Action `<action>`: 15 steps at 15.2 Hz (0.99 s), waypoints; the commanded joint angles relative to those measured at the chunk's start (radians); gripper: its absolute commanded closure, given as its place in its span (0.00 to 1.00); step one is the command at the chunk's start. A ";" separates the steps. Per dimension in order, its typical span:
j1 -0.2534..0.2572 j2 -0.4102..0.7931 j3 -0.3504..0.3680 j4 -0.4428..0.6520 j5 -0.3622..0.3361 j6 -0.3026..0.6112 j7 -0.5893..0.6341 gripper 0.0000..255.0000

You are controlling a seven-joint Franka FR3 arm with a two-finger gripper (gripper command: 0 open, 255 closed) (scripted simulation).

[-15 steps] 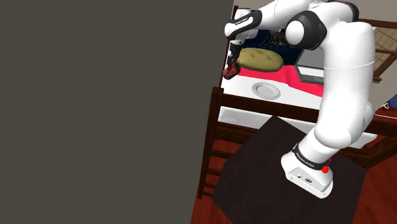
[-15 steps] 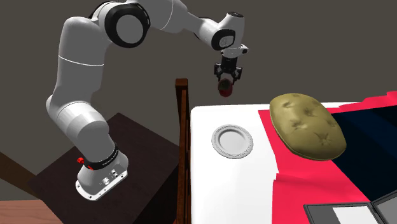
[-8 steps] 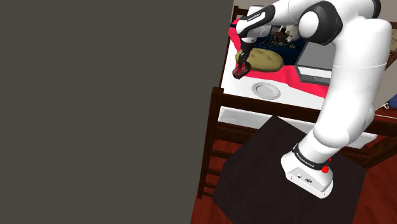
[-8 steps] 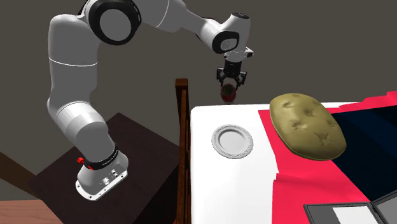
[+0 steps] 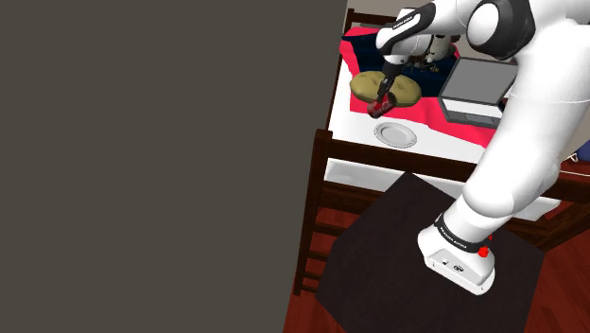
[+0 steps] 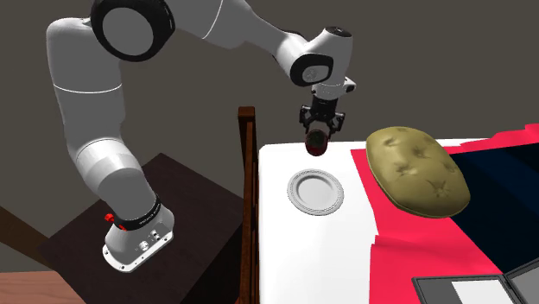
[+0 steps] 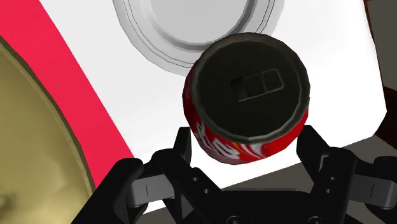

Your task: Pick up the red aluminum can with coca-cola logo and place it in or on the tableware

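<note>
The red can (image 7: pixel 248 105) with white lettering and a dark end hangs in the air, clasped between my gripper's (image 7: pixel 248 143) two black fingers. In the second exterior view the can (image 6: pixel 316 143) hangs above the far rim of the round white plate (image 6: pixel 315 191), which lies flat on the white part of the bed cover. The shoulder view has the can (image 5: pixel 381 104) and gripper (image 5: pixel 383 99) just above and to the left of the plate (image 5: pixel 395 133). Through the wrist camera the plate (image 7: pixel 191 28) lies partly behind the can.
An olive tufted cushion (image 6: pixel 418 171) lies on the red blanket (image 6: pixel 415 250) close beside the plate. A grey laptop (image 5: pixel 479 90) sits further along the bed. A dark wooden bedpost (image 6: pixel 247 164) rises at the bed's corner. The stand (image 5: pixel 416 236) is a dark box.
The arm has carried the can from off the bed's corner in over the white cover, lower and close above the plate's rim. The plate and cushion have not moved.
</note>
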State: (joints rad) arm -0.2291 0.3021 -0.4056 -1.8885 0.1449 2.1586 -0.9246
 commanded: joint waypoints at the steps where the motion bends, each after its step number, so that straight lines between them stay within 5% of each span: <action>1: -0.022 -0.040 -0.020 -0.040 -0.012 0.002 -0.040 1.00; 6: -0.079 -0.088 -0.063 -0.088 -0.025 0.002 -0.137 1.00; 15: -0.091 -0.020 -0.049 -0.132 0.019 0.106 -0.167 1.00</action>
State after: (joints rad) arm -0.3195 0.2757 -0.4563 -2.0160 0.1591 2.2532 -1.0891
